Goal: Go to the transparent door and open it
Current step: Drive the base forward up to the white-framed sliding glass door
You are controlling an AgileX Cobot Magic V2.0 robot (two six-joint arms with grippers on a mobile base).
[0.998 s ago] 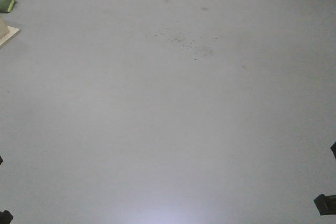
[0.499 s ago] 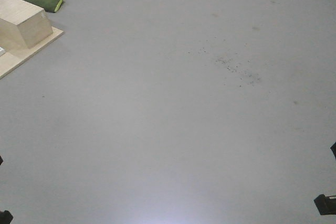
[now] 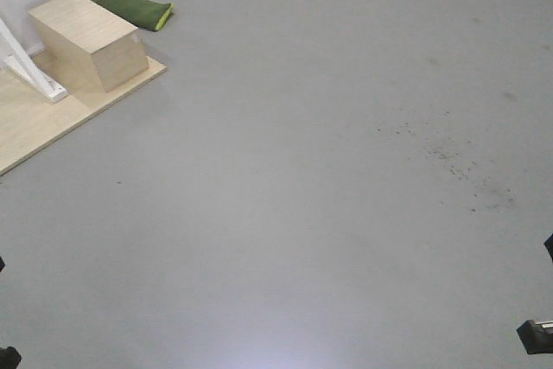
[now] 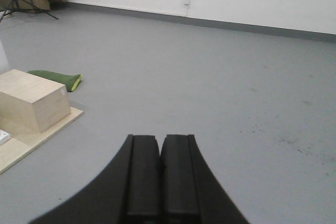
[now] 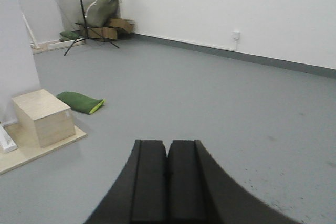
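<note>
The transparent door is out of view in every frame. My left gripper (image 4: 159,139) is shut and empty, its black fingers pressed together over the bare grey floor. My right gripper (image 5: 168,144) is also shut and empty, held above the floor. In the front view only small dark arm parts show at the lower corners, such as the right arm part (image 3: 537,334).
A wooden box (image 3: 88,39) stands on a plywood platform (image 3: 34,123) at the far left, with a white angled bracket (image 3: 26,65) and a green bag (image 3: 131,8) beside it. A white wall (image 5: 220,3) and a black light stand (image 5: 83,3) are far off.
The front view has swung left: the wooden box, platform and green bag have slid in from the left edge toward the right, and the white bracket has come into view.
</note>
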